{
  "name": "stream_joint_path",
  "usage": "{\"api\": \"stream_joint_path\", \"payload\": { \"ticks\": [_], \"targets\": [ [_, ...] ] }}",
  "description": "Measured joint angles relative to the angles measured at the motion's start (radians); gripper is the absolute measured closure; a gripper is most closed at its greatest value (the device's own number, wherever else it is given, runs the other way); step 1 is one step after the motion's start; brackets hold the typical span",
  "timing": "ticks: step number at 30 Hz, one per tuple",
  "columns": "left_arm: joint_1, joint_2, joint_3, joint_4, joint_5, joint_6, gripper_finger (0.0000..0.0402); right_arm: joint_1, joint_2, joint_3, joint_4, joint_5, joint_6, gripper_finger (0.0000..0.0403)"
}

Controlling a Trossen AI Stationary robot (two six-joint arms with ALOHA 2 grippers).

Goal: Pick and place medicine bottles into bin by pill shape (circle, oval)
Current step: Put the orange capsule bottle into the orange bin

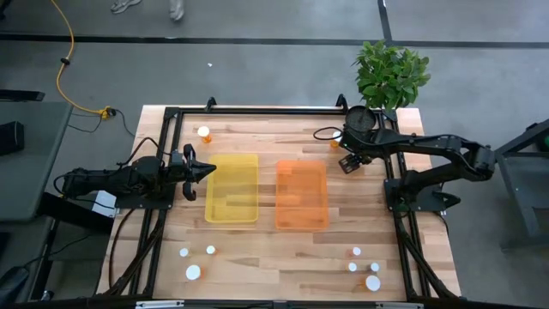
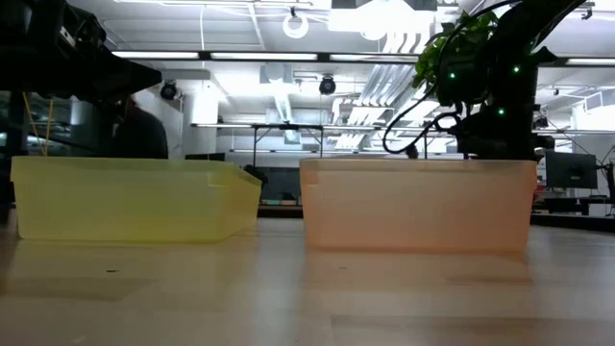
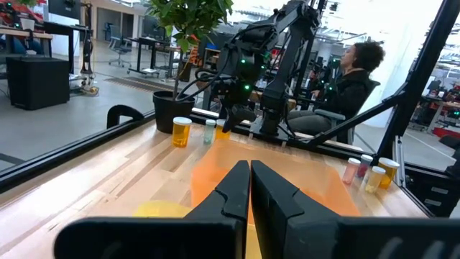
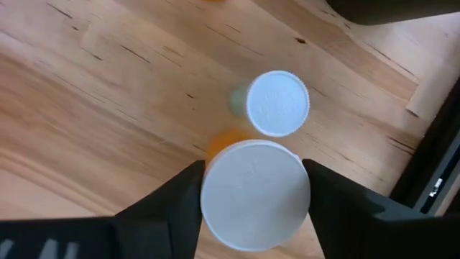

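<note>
The wooden desk (image 1: 257, 249) carries two bins side by side at its middle, a yellow bin (image 1: 232, 188) on the left and an orange bin (image 1: 301, 195) on the right, with a potted plant (image 1: 390, 73) at the far right corner. The right arm reaches in over the far right part of the desk, and its right claw (image 4: 253, 193) hangs straight down over a pair of bottles there; its two dark fingers (image 4: 176, 201) stand apart on either side of the white cap of a large amber medicine bottle (image 4: 255, 196), close against the cap's edges, though actual contact cannot be told. Just beside that one stands a smaller bottle (image 4: 277, 102) with a white ribbed cap. The left arm waits at the desk's left edge beside the yellow bin, its left claw (image 3: 249, 180) closed with the fingertips together and holding nothing. Other medicine bottles stand on the desk: one amber bottle (image 1: 204, 133) near the far left, a near-left group (image 1: 194, 272) and a near-right group (image 1: 372, 281) along the front edge.
</note>
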Motion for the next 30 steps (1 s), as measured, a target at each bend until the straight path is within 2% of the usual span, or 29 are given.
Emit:
{"api": "stream_joint_path", "payload": {
  "ticks": [5, 11, 15, 19, 21, 24, 30],
  "targets": [
    [0.000, 0.000, 0.000, 0.000, 0.000, 0.000, 0.0396, 0.000, -0.011, 0.015, -0.085, -0.058, -0.011, 0.0214],
    [0.000, 0.000, 0.000, 0.000, -0.002, 0.000, 0.0396, 0.059, -0.060, 0.128, -0.207, -0.163, -0.024, 0.0215],
    [0.000, 0.000, 0.000, 0.000, -0.002, 0.000, 0.0396, 0.163, -0.091, 0.226, -0.174, -0.212, -0.036, 0.0216],
    [0.000, 0.000, 0.000, 0.000, -0.002, 0.000, 0.0396, 0.292, -0.086, 0.322, -0.058, -0.201, -0.045, 0.0216],
    [0.000, 0.000, 0.000, 0.000, -0.003, 0.000, 0.0396, 0.349, -0.055, 0.367, -0.009, -0.164, -0.045, 0.0217],
    [0.000, 0.000, 0.000, 0.000, -0.003, 0.000, 0.0396, 0.409, 0.030, 0.451, -0.036, -0.101, -0.045, 0.0217],
    [0.000, 0.000, 0.000, 0.000, -0.003, 0.000, 0.0396, 0.442, 0.254, 0.566, -0.099, -0.071, -0.078, 0.0217]
  ]
}}
